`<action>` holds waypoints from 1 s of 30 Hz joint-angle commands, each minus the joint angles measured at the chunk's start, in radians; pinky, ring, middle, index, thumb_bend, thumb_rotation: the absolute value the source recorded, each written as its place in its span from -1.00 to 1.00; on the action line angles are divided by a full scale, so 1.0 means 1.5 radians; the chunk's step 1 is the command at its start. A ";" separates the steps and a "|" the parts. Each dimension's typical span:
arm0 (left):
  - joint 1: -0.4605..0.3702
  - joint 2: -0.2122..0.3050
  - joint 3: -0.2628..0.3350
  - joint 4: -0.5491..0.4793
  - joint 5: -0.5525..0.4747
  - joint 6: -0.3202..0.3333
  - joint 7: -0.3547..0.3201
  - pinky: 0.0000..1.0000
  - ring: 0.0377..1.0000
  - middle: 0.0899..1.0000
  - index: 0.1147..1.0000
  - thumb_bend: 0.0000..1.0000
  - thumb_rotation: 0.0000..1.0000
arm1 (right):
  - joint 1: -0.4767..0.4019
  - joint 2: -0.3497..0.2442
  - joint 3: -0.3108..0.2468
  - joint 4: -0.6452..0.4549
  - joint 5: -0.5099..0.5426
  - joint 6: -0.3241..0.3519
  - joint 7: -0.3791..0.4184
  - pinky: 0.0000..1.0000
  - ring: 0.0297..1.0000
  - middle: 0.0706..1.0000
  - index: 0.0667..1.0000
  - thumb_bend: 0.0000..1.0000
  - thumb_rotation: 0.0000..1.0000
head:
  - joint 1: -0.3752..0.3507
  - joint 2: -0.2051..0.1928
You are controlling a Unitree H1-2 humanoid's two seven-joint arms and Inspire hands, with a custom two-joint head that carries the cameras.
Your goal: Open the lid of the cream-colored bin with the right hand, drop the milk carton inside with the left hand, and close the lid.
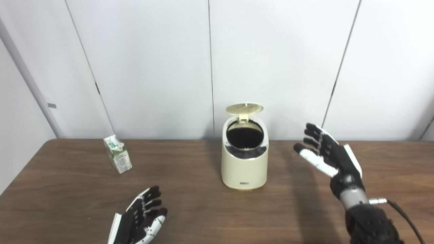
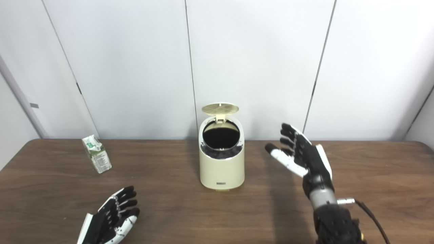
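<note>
Cream plastic makes up the one bin [image 1: 244,162] before me, standing upright at the middle of the brown wooden table [image 1: 67,196]. Its single round lid [image 1: 244,108] is tipped up on the hinge at the bin's twelve o'clock side, leaving the dark mouth uncovered and facing me.

One milk carton [image 1: 117,154], white and green, stands at about ten o'clock from the bin, well apart from it and near the table's far edge. It leans a little and nothing touches it.

I count two hands, both mine. My left hand [image 1: 140,217] sits low at about seven o'clock from the bin, close to the near edge of the picture, fingers spread and holding nothing. The carton lies at roughly eleven o'clock from this hand, with bare wood between them.

My right hand [image 1: 327,154] is raised off the table at three o'clock from the bin, palm turned toward it, fingers splayed wide and empty. A clear gap separates its fingertips from the bin's side; it touches neither bin nor lid.

Behind the table stands a pale panelled wall [image 1: 152,67], just behind the far edge, so the lid rises close in front of it. The table's left far corner shows at about nine o'clock; in the right eye view the right far corner shows too. Open wood runs on both sides of the bin and in front of it.
</note>
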 commanded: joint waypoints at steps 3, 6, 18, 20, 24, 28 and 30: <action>0.017 -0.002 -0.003 0.011 -0.012 0.007 -0.007 0.40 0.54 0.59 0.66 -0.12 -0.47 | 0.018 -0.013 -0.007 -0.017 0.049 -0.052 0.028 0.84 0.88 0.89 0.90 0.06 0.37 | 0.001 0.003; 0.017 -0.003 0.000 0.009 -0.021 0.010 -0.008 0.40 0.53 0.59 0.65 -0.11 -0.47 | 0.042 -0.015 -0.008 -0.017 0.060 -0.060 0.032 0.84 0.90 0.89 0.89 0.19 0.66 | -0.001 0.004; 0.022 -0.002 0.004 -0.002 -0.044 0.009 -0.013 0.45 0.58 0.63 0.65 -0.17 -0.62 | 0.109 0.007 -0.005 -0.053 0.093 -0.058 0.023 0.94 0.95 0.94 0.93 0.22 0.97 | 0.002 0.010; 0.023 0.000 0.005 -0.003 -0.046 0.007 -0.013 0.45 0.57 0.62 0.64 -0.18 -0.63 | 0.119 0.012 -0.003 -0.054 0.090 -0.062 0.020 0.93 0.95 0.94 0.93 0.21 0.97 | 0.004 0.011; 0.025 0.003 0.004 -0.008 -0.027 0.008 -0.006 0.40 0.54 0.60 0.62 -0.19 -0.67 | 0.136 0.017 0.003 -0.055 0.079 -0.079 0.015 0.92 0.94 0.94 0.93 0.22 0.97 | 0.013 0.010; 0.024 0.006 0.006 -0.009 0.001 0.009 0.006 0.34 0.49 0.57 0.62 -0.17 -0.60 | 0.148 0.018 0.008 -0.049 0.063 -0.099 0.008 0.91 0.93 0.92 0.92 0.22 0.94 | 0.049 0.004; 0.025 0.002 0.014 -0.012 -0.005 0.013 0.010 0.30 0.46 0.56 0.62 -0.13 -0.60 | 0.155 0.015 0.014 -0.050 0.050 -0.106 0.004 0.89 0.92 0.90 0.91 0.20 0.93 | 0.063 0.002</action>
